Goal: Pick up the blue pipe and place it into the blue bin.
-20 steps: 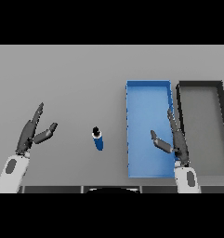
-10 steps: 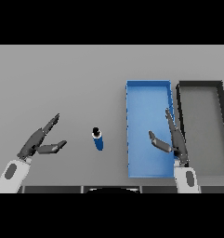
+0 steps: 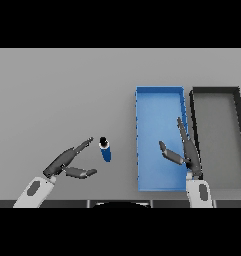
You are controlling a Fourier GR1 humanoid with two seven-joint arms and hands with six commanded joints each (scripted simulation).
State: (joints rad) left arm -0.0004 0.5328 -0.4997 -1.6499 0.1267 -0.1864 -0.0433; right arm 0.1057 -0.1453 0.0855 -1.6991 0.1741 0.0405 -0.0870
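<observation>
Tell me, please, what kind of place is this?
Probably a sorting workbench: a plain grey table holding a blue bin, a dark bin beside it, and a small blue pipe.

The right hand (image 3: 186, 152) hides part of the blue bin (image 3: 159, 100).

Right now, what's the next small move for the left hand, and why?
Probably ease the left hand a little further right to bracket the blue pipe: its fingers are open and just short of the pipe, which lies untouched on the table, left of the blue bin.
</observation>
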